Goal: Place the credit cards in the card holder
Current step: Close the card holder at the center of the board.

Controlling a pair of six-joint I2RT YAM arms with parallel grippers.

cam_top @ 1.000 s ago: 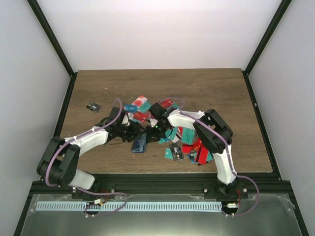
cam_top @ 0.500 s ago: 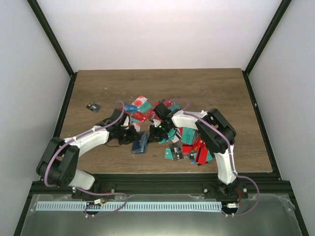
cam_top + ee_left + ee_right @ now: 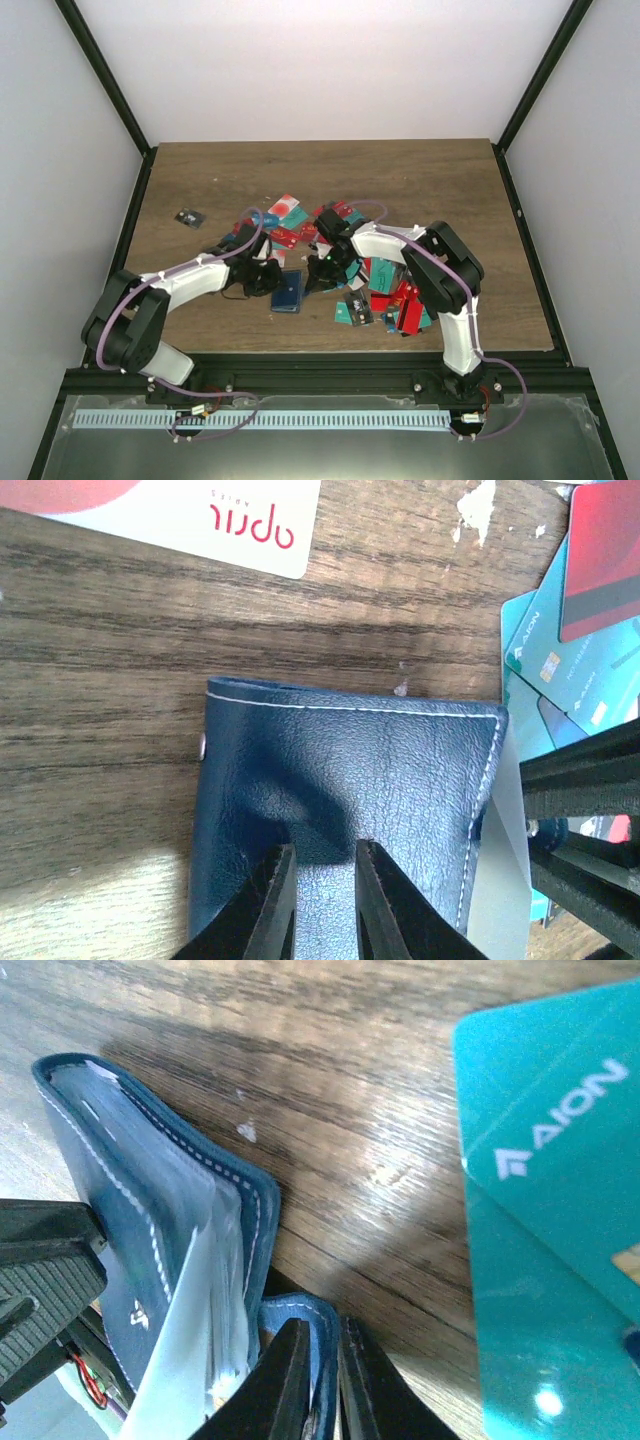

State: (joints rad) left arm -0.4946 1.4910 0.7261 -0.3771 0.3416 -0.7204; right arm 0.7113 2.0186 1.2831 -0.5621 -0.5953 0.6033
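the left claw (image 3: 322, 855) is above the half-open card holder (image 3: 350, 770) and the right claw is at its open edge.

The card holder (image 3: 350, 770) is cut off by the bottom edge.

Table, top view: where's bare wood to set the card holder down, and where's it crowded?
Bare: the far strip of table behind the credit cards; the right side, between cards and table edge; the far-left corner past the black chip. Crowded: the centre, where left gripper and right gripper meet at the card holder.
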